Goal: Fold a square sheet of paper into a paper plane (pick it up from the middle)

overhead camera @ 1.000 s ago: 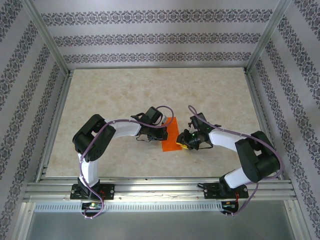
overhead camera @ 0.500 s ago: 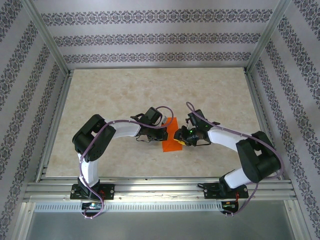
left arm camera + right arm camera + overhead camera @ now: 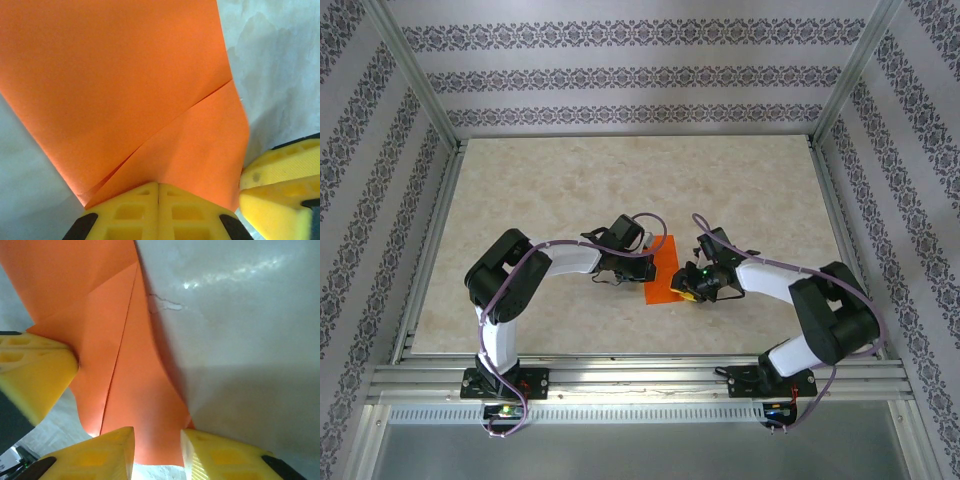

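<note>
**Left gripper** [image 3: 158,192]: two yellow fingers [image 3: 125,215], pressed flat together with no gap. The near edge of the orange sheet [image 3: 115,80] runs straight into the closed tips. In the right wrist view the paper puckers toward one of those tips, so it reads as pinched at the edge.

**Right gripper** [image 3: 156,440]: jaws partly apart, with a clear gap between its two yellow fingers [image 3: 95,457]. A strip of the sheet fills that gap from one finger to the other. Whether the pads touch it I cannot tell. Not clamped.

**Position:** the two grippers face each other across the sheet, tips near one another. The left is on the sheet's left side, the right on its right side toward the near end.

**Sheet count:** one. It is partly folded. In the left wrist view one straight crease crosses it, with one flap lying over the layer beneath. By the right gripper the paper bows up off the surface.

**Setting:**
- The sheet lies on the table [image 3: 540,190], near the middle and a little toward the arms. The surface is pale and marbled.
- Arms: two, the left arm [image 3: 520,280] and the right arm [image 3: 800,300]. Both are white and black, and each has a purple cable.
- Three patterned walls [image 3: 640,75] stand around the table.
</note>
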Available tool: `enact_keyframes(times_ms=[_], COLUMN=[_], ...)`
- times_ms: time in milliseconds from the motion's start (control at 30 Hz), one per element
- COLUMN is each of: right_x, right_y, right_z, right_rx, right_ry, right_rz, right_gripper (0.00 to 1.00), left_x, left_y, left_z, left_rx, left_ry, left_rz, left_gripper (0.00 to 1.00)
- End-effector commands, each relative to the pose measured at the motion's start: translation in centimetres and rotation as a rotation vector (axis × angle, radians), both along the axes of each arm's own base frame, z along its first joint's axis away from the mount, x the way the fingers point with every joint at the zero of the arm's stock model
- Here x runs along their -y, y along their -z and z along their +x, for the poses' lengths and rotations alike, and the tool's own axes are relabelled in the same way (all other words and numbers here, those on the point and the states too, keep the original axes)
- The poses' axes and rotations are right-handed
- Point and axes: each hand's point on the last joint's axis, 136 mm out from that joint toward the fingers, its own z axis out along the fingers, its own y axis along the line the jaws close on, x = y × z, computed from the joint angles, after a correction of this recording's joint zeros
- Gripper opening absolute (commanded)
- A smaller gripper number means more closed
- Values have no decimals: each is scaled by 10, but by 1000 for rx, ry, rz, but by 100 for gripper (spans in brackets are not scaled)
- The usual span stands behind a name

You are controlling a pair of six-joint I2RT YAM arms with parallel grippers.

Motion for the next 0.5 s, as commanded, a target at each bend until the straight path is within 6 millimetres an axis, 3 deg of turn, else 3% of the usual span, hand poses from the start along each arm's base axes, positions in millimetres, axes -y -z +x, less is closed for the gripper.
enact_keyframes(times_ms=[0, 300, 467], right_x=[-8, -25, -25], right_y=[-1, -20, -23], right_z=[11, 45, 62], right_rx=[22, 108, 137], right_ry=[-17, -10, -26], right_rz=[6, 76, 96], right_gripper=[34, 38, 40], left_x=[-10, -10, -10], left_y=[7, 7, 8], left_z=[-6, -6, -8], left_rx=[-41, -38, -41], left_ry=[-20, -17, -18], left_rz=[19, 16, 16], left_gripper=[0, 0, 0])
